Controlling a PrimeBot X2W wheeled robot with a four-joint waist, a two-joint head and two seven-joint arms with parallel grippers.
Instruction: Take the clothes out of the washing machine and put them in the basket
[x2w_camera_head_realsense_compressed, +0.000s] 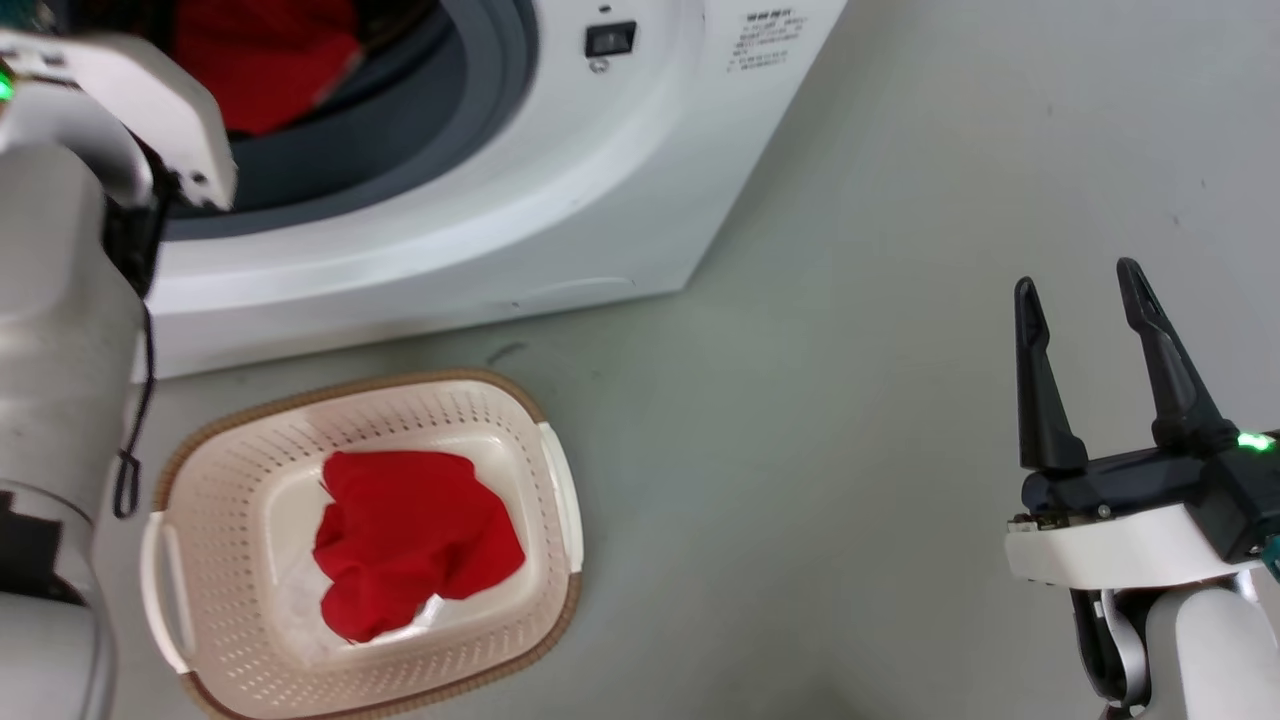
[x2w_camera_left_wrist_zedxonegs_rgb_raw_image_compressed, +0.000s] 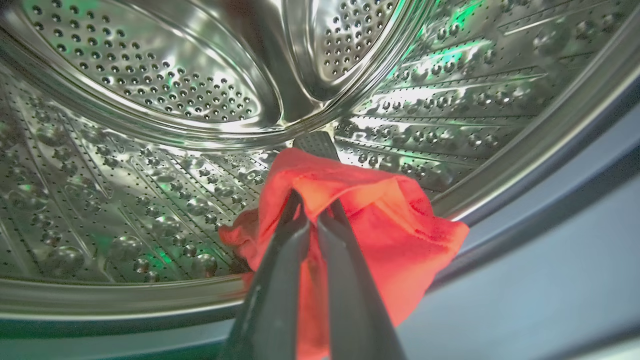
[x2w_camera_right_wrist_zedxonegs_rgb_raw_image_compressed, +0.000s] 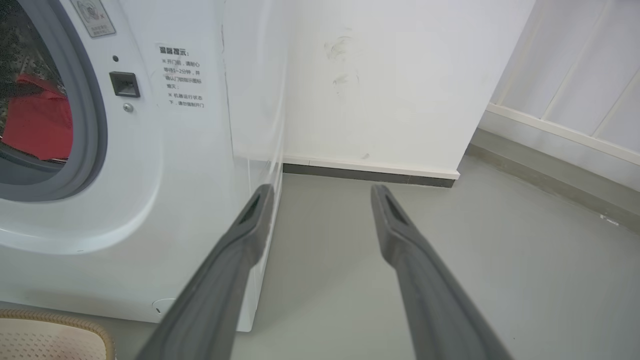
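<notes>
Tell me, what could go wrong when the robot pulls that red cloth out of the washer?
The left fingers pinch only a fold of the red cloth, so it might slip free. Its loose end hangs by the grey door ring and could catch. The basket sits low on the floor, so a drop could miss it.

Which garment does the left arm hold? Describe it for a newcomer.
Find the large white front-loading washing machine, then look inside its perforated steel drum. The bright red soft fabric garment there is pinched by the jaws of the left gripper. Its red lookalike lies loose in the cream plastic oval basket on the floor.
</notes>
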